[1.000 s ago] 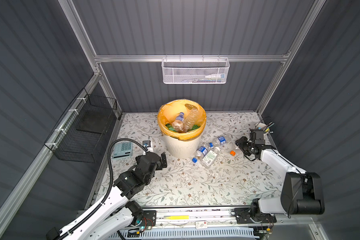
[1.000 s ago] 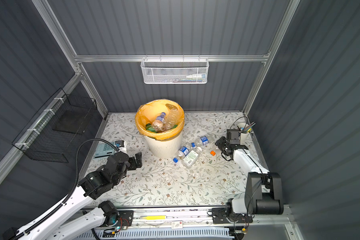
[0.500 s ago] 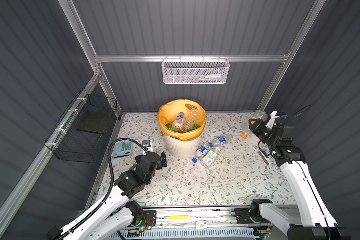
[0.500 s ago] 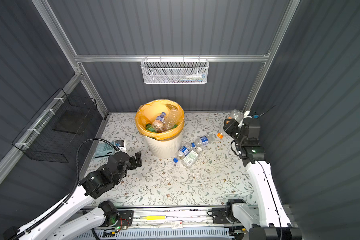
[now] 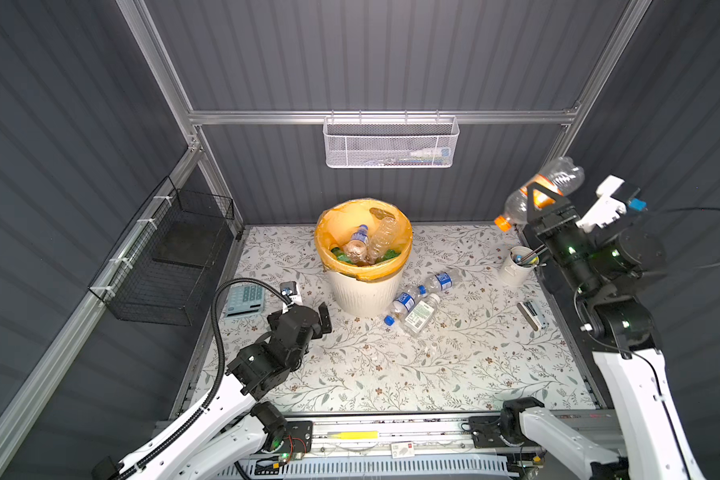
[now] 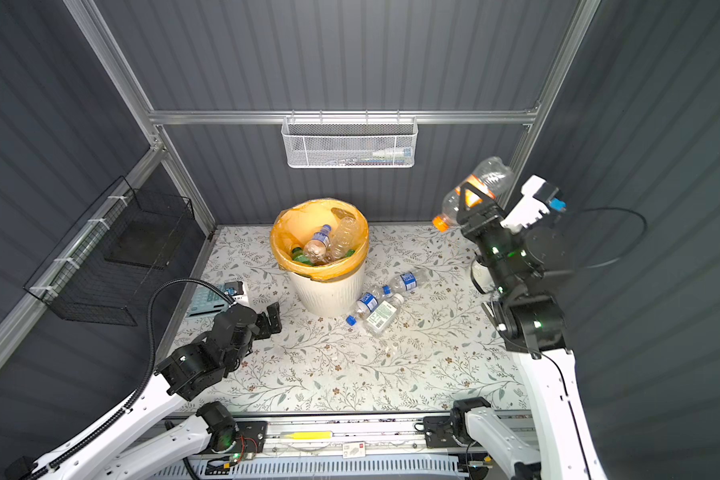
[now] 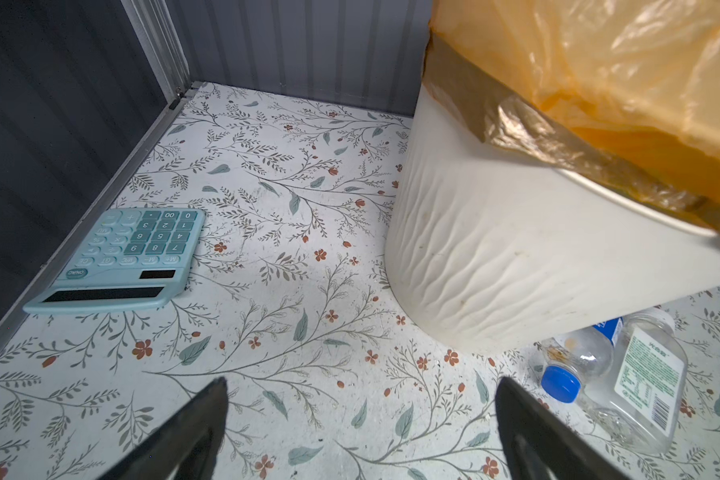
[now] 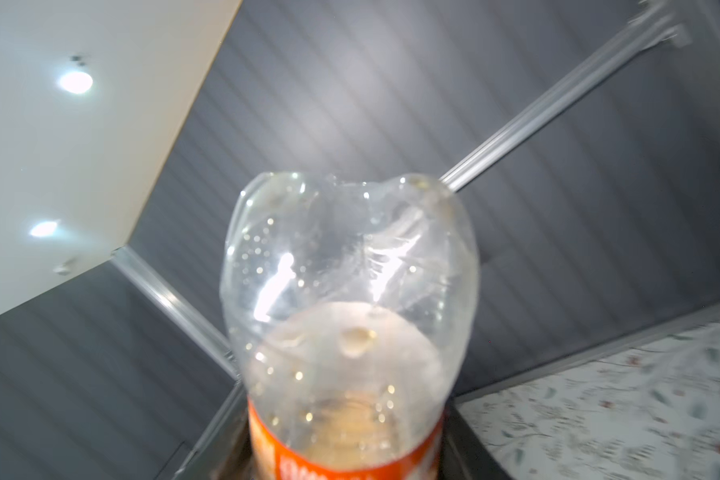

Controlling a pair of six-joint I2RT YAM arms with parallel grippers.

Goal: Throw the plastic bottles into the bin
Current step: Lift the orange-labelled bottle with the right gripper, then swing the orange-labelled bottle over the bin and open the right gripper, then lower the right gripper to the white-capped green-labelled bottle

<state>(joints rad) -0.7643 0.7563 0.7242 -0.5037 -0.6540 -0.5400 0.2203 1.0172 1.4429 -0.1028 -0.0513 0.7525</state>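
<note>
Clock: read on a top view, the bin at the dial's centre, 12 toward the back wall
Right claw (image 5: 538, 200): closed across the orange label of the orange-capped bottle (image 5: 560, 176), high above the table between 2 and 3 o'clock, well apart from the bin (image 5: 362, 293)
Bottle's pose: tilted, with the cap end lower and toward the bin and the base up and away
Left claw (image 7: 362, 399): jaws spread wide with nothing between them, low over the table at about 7 o'clock, near the bin's foot
Already binned: several bottles (image 5: 381, 237) lie inside the orange liner
Left to clear: three loose bottles (image 5: 420, 309) lie on their sides at about 4 o'clock, close against the bin's foot
Weight: the held bottle looks empty, so very light; a sharp swing could shift it in the grip
Stiffness: thin clear wall, and the base looks dented in the right wrist view; it will likely buckle under a hard squeeze
Surface: smooth plastic, probably slippery; the label band should give the surest hold
Where to hold: across the mid-body at the label, as it is held here; the cap end is narrow and the base is soft
Loose ones: round and likely to roll, so take each across its label, jaws square to its length
</note>
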